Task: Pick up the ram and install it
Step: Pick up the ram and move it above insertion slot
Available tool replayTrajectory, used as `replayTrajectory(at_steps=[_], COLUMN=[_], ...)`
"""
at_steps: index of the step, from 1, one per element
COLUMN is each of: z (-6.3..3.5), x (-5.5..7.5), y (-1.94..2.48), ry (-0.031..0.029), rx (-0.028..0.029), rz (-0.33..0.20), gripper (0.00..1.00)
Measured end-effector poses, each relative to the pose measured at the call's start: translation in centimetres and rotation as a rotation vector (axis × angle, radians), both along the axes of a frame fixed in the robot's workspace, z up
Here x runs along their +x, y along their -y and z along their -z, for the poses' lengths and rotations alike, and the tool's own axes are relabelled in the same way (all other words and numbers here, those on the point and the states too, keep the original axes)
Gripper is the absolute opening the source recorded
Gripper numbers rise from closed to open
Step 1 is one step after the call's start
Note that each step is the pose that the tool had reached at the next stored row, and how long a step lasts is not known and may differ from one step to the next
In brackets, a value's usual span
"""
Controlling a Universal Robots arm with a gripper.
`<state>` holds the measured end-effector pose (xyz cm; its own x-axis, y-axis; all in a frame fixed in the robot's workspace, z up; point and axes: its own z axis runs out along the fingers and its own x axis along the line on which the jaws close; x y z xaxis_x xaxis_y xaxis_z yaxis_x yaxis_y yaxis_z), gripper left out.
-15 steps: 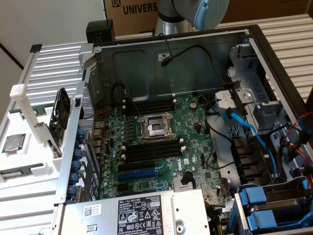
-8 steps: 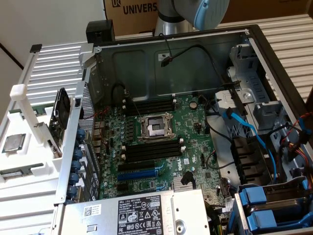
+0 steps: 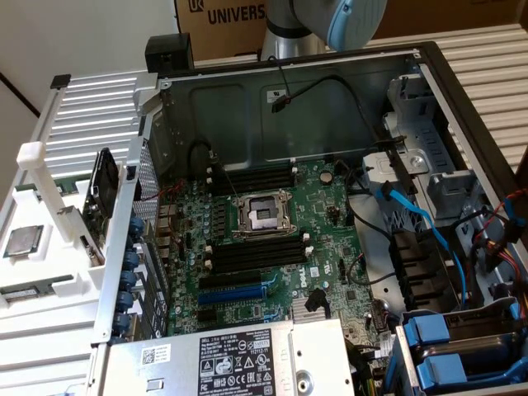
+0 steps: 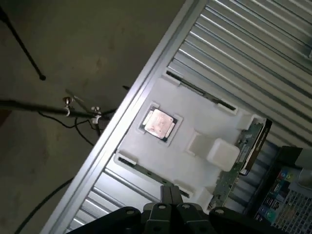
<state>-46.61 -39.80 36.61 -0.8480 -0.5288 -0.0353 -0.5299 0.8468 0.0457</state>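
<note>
Robotics lab or workshop bench: open desktop PC case (image 3: 330, 107) w/ bare mobo (image 3: 280, 247) on ribbed alu table (image 3: 487, 58), white plastic jig (image 3: 70, 219) holding a CPU (image 3: 23, 241), robot arm (image 3: 330, 21) behind, cardboard box (image 3: 223, 16) marked "UNIVERS".

Bright, even overhead light fills the exterior view. The motherboard (image 3: 272, 239) reads clearly, soft shadow lies under the case's far wall (image 3: 247, 107), and the ribbed table (image 3: 91, 115) at the exterior view's left is nearly washed out. From my wrist it is dimmer. The floor (image 4: 73, 39) is murky brown, the white tray (image 4: 195, 117) glows, the processor chip (image 4: 158, 123) catches glare, and my gripper (image 4: 169, 190) is a dark silhouette.
</note>
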Motion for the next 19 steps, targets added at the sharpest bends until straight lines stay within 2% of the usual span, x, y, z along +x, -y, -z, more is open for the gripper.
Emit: replayTrajectory(at_steps=[3,7,9,12,16,17,19], z=[0.01,0.03,0.03,0.04,0.04,0.03,0.05], x=[0.0,0.0,0.0,0.0,0.0,0.01,0.01], y=[0.0,0.0,0.0,0.0,0.0,0.01,0.0], ry=[0.0,0.0,0.0,0.0001,0.0,0.002,0.0065], rx=[0.0,0.0,0.0,0.0,0.0,-0.0006,-0.0018], rz=[-0.183,-0.293,-0.327,-0.419,-0.494,-0.548,-0.586], gripper=[0.11,0.11,0.11,0.11,0.11,0.11,0.11])
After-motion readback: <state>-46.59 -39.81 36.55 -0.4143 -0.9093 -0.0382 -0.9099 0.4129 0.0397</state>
